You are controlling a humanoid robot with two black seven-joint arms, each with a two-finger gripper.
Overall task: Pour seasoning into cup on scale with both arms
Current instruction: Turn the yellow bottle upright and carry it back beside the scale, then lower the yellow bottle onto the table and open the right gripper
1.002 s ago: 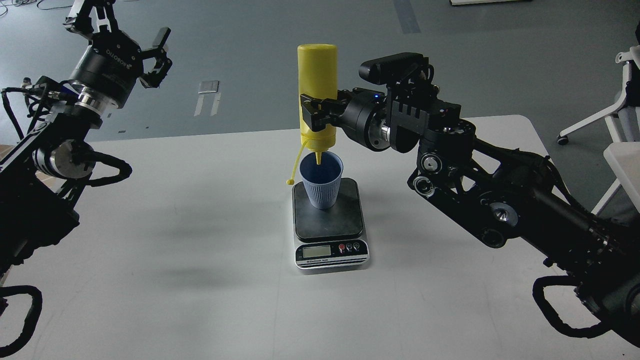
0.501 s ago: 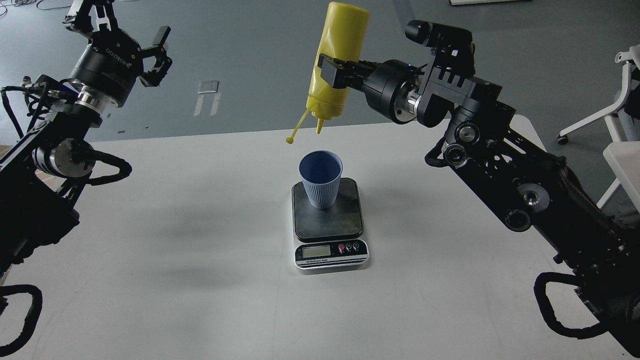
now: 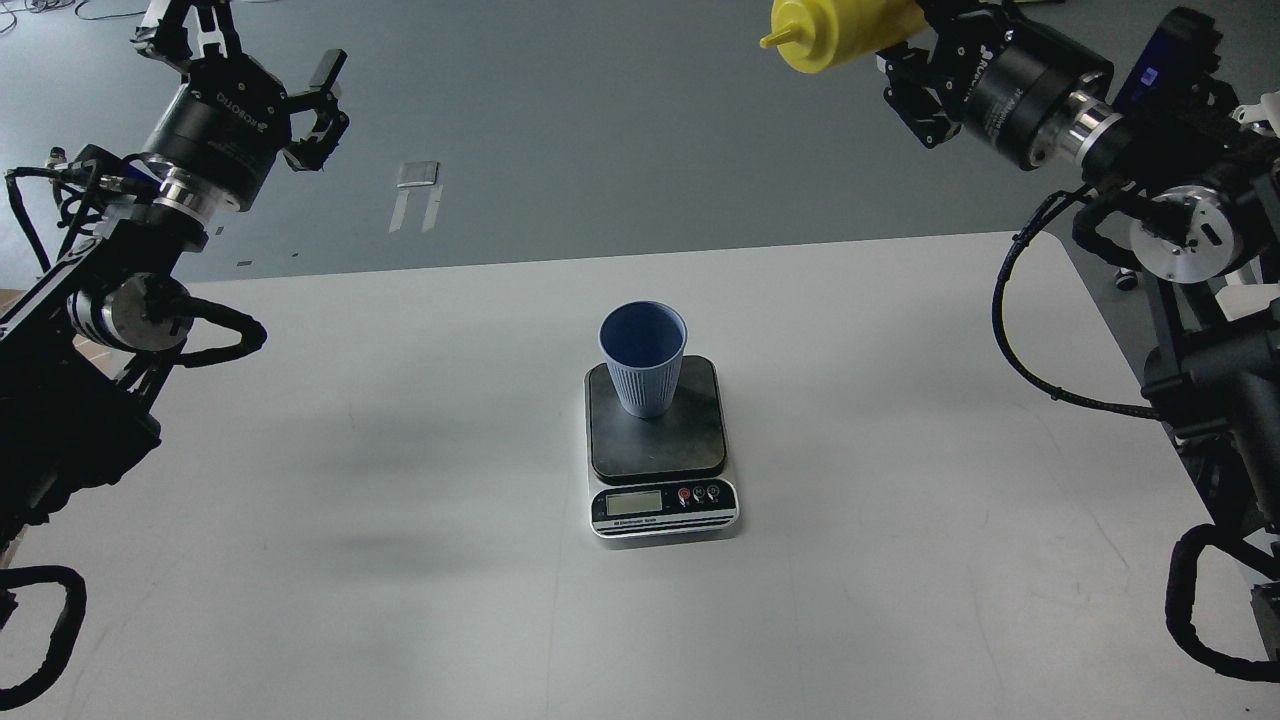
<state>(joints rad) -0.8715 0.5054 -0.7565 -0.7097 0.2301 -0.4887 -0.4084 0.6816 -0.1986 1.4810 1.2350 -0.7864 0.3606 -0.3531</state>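
The light-blue ribbed cup [image 3: 642, 360] stands upright on the dark platform of the scale [image 3: 700, 425], in the middle of the white table [image 3: 400, 500]. The scale's silver front with the LCD faces me. My right gripper [image 3: 915, 45] is raised at the top right, far above and to the right of the cup. It is shut on the yellow seasoning bottle [image 3: 835, 30], which lies about sideways with its nozzle pointing left; the bottle's rear runs out of view. My left gripper [image 3: 265, 55] is open and empty, high at the far left.
The table's back edge runs behind the cup, and its right edge lies under my right arm. Grey floor lies beyond. A white chair [image 3: 1245, 200] stands at the far right, behind my right arm.
My right arm has lifted the bottle out of the cup, swung it up and to the right, and turned it from nozzle-down to sideways. The left arm has barely moved.
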